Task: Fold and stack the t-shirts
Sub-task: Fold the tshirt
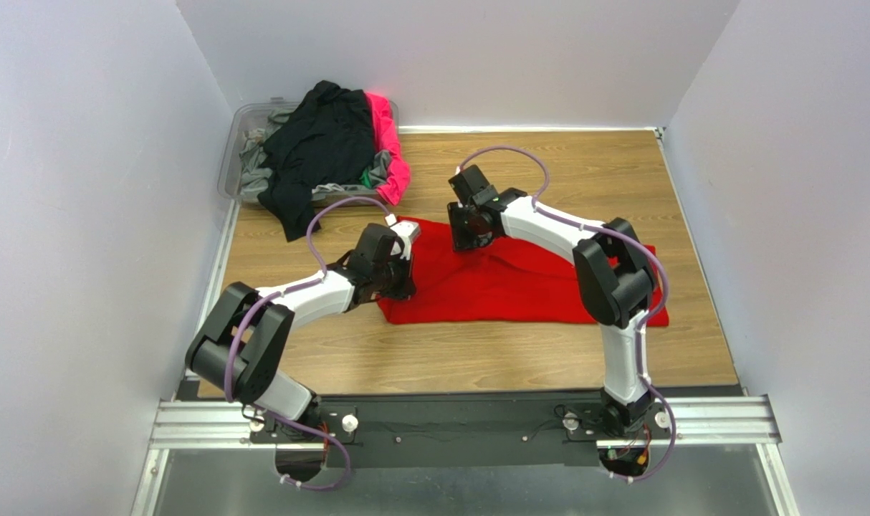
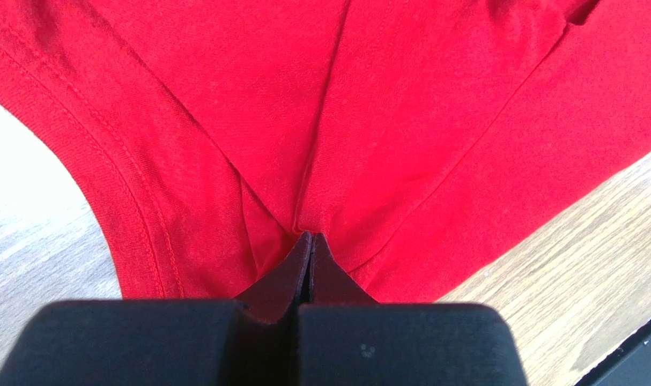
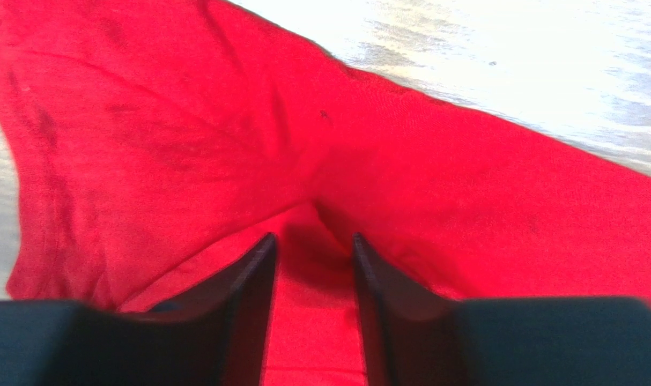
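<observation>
One limp red t-shirt (image 1: 515,288): left pincer (image 2: 310,241) clamped on a fold, right pincer (image 3: 313,239) stood parted over it. Soft, light cloth seemed best gripped at hems.

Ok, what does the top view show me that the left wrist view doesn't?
Only the top view: the bin at far left, heaped with a black shirt and a pink shirt, and the right gripper at the far edge of the red shirt.

Only the left wrist view: the left gripper shut on a pinched fold of the cloth, with creases running from it, and the stitched hem.

Both: the red shirt lying on the wooden table.
</observation>
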